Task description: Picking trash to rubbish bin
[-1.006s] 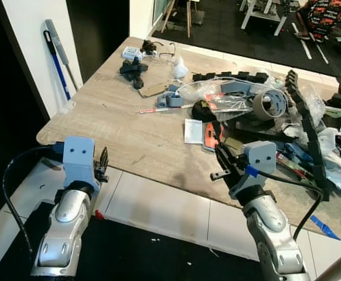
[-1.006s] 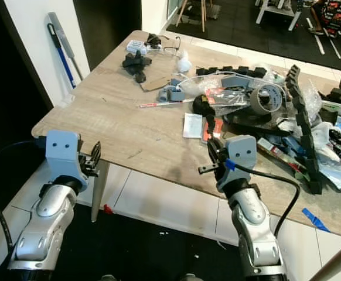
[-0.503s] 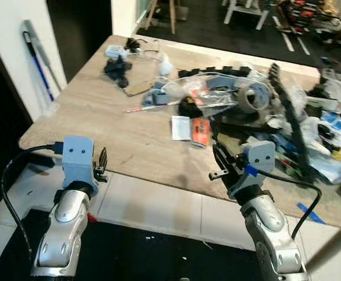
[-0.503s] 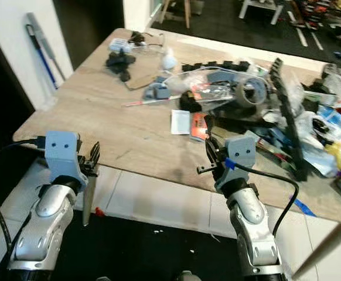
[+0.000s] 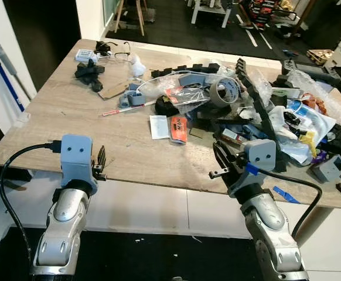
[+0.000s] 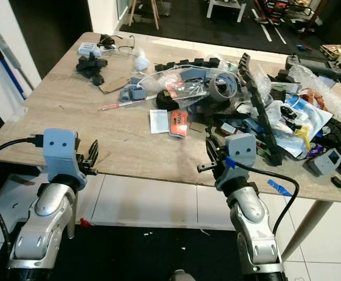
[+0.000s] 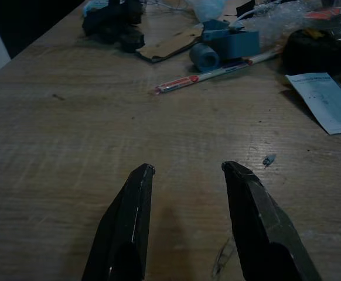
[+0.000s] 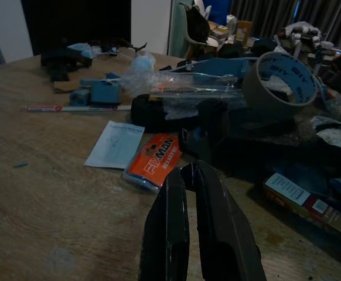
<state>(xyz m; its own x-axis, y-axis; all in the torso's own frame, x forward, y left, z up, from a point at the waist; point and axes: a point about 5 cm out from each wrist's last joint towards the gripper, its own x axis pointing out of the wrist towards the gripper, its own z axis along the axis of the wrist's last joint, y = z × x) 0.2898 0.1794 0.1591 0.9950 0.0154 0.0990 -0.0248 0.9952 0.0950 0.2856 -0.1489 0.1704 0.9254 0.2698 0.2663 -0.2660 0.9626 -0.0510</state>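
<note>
Flat orange plastic packet [image 5: 180, 129] lies beside white paper leaflet [image 5: 158, 126] on the table, near the clutter pile.

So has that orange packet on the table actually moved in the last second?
No. The orange packet still lies beside the white leaflet, near the tape roll; the whole picture shifted because the camera moved.

Long light wood-grain table [image 5: 71, 129] spans the view. Left gripper [image 5: 102, 165] at its near edge, left side; right gripper [image 5: 221, 164] at near edge, further right. White paper leaflet [image 5: 158, 126] and orange packet [image 5: 179, 129] lie side by side mid-table. Grey tape roll [image 5: 224, 92] behind them, in the clutter heap. Red-and-white pen [image 5: 120, 108] left of leaflet. Black blocky part [image 5: 87, 72] at far left.
</note>
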